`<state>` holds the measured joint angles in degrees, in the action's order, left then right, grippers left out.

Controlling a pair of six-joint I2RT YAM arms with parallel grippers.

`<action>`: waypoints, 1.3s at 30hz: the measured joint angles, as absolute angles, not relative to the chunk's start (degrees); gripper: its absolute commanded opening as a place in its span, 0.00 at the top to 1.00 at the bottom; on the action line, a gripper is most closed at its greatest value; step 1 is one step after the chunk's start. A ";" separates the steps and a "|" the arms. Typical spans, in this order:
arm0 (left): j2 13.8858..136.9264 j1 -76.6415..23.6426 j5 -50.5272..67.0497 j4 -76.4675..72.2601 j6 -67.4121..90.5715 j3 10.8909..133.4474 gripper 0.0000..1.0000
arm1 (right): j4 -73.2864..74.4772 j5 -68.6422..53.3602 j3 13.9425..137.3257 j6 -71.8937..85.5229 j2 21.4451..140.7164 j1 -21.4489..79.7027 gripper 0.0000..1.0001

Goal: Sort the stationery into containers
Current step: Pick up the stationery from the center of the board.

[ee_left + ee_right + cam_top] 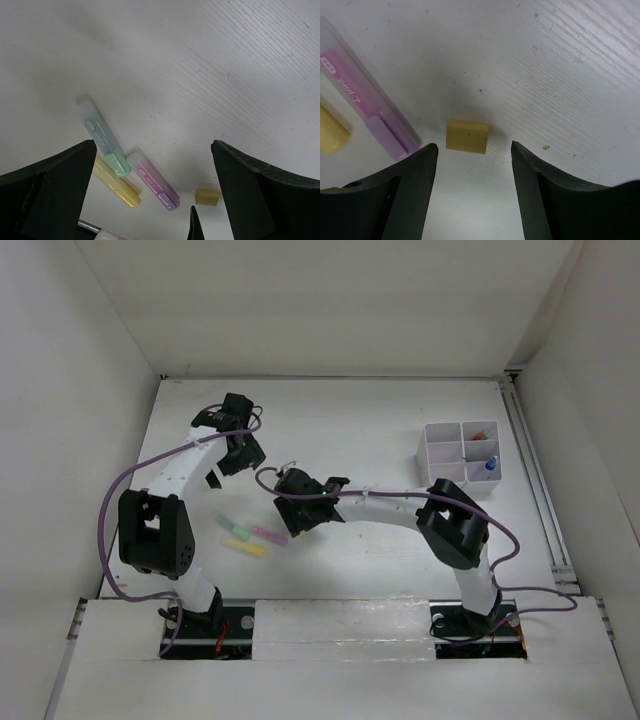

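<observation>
A tan eraser (466,135) lies flat on the white table, just beyond the tips of my right gripper (474,146). That gripper is open and holds nothing. Left of the eraser lie a pink marker (367,107) and a yellow marker (330,132). My left gripper (153,145) hangs wide open and empty above a green marker (105,142), the yellow marker (117,185), the pink marker (155,182) and the eraser (207,196). The white four-compartment container (441,452) stands at the right, with a red pen and a blue-capped tube (488,468) in it. In the top view my right gripper (293,520) hides the eraser.
White walls enclose the table on three sides, and a rail runs along its right edge (535,480). A silver and white robot part (95,230) shows at the bottom of the left wrist view. Purple cables loop beside both arms.
</observation>
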<state>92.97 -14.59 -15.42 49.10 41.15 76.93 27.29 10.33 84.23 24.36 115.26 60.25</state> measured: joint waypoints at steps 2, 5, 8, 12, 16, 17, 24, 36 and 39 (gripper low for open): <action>93.06 -14.26 -15.44 49.08 41.01 76.99 0.00 | 27.49 10.59 84.25 24.47 116.05 60.47 0.35; 93.23 -14.48 -15.38 49.08 40.95 77.01 0.00 | 27.73 10.72 84.25 24.49 116.92 60.51 0.35; 93.41 -14.63 -15.27 49.01 40.93 76.99 0.00 | 27.83 10.81 84.42 24.51 117.54 60.51 0.36; 93.43 -14.63 -15.14 48.73 40.93 76.99 0.00 | 27.83 11.05 84.73 24.67 117.82 60.51 0.45; 93.47 -14.63 -15.05 48.62 40.75 76.99 0.00 | 27.99 11.64 85.67 25.08 118.61 60.51 0.57; 93.49 -14.63 -15.05 48.62 40.69 76.99 0.00 | 28.03 11.77 85.91 25.08 118.80 60.51 0.59; 93.73 -14.63 -15.03 48.31 40.29 76.99 0.00 | 28.99 12.08 86.83 25.28 119.31 60.49 0.88; 93.76 -14.63 -13.02 46.30 37.58 76.99 0.00 | 32.84 11.22 81.97 27.59 107.53 51.99 0.94; 93.93 -14.63 -12.36 45.91 37.10 76.99 0.00 | 33.43 10.70 83.09 26.30 100.60 43.77 0.94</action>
<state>93.93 -14.63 -12.36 45.91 37.10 76.99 33.43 10.70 83.09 26.30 100.60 43.77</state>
